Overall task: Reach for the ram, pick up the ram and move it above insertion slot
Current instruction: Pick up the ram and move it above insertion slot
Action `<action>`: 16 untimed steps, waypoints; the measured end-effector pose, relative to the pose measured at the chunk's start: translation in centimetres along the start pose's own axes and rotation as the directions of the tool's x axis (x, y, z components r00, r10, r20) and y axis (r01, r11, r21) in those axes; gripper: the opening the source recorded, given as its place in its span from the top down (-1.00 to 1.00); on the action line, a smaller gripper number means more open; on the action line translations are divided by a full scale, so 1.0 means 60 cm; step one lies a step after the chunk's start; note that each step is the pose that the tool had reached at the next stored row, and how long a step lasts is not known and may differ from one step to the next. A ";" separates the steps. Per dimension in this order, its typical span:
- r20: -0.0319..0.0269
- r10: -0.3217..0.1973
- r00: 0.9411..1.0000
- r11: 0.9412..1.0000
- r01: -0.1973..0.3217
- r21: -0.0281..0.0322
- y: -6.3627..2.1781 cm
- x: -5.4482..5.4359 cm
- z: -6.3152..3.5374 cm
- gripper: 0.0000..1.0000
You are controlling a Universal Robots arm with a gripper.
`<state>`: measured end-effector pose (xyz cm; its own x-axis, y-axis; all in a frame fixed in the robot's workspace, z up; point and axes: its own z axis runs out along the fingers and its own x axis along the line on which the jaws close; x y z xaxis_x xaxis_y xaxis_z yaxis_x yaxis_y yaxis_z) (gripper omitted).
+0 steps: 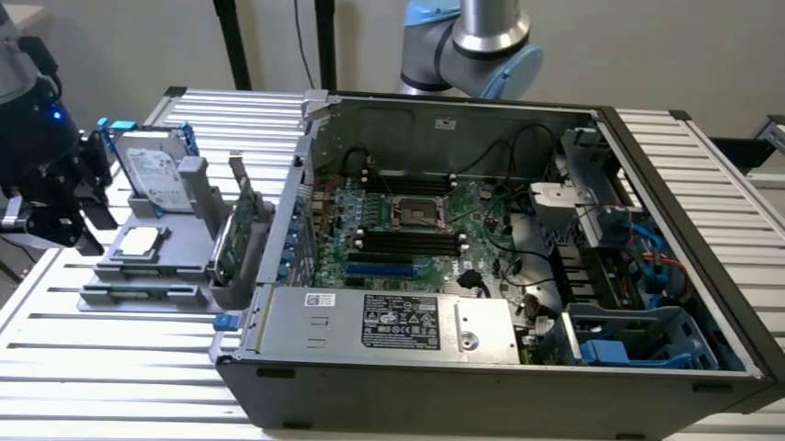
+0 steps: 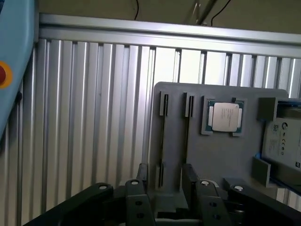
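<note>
Reaching w/ fingers (image 2: 142,173) spread, best to centre gripper (image 2: 164,173) over the ram (image 2: 162,136), edge-up in gray holder (image 2: 216,155) on tabletop (image 2: 94,117) near CPU (image 2: 225,116), keeping approach square to thin edge & clear of 2nd stick (image 2: 187,136) alongside, so grip lands on flat faces, not corners.

Plain beige wall (image 1: 675,46) behind ribbed aluminium table (image 1: 123,367)
</note>
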<state>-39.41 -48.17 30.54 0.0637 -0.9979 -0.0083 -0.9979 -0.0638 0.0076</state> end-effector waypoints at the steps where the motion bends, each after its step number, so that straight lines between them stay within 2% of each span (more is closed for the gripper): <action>1: 0.000 0.000 1.000 1.000 0.000 0.000 0.000 0.001 0.003 0.15; 16: 0.002 0.001 1.000 1.000 -0.001 0.000 -0.002 0.005 0.048 0.15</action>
<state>-39.31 -48.44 27.63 0.0626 -0.9980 -0.0100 -0.9980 -0.0627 0.0074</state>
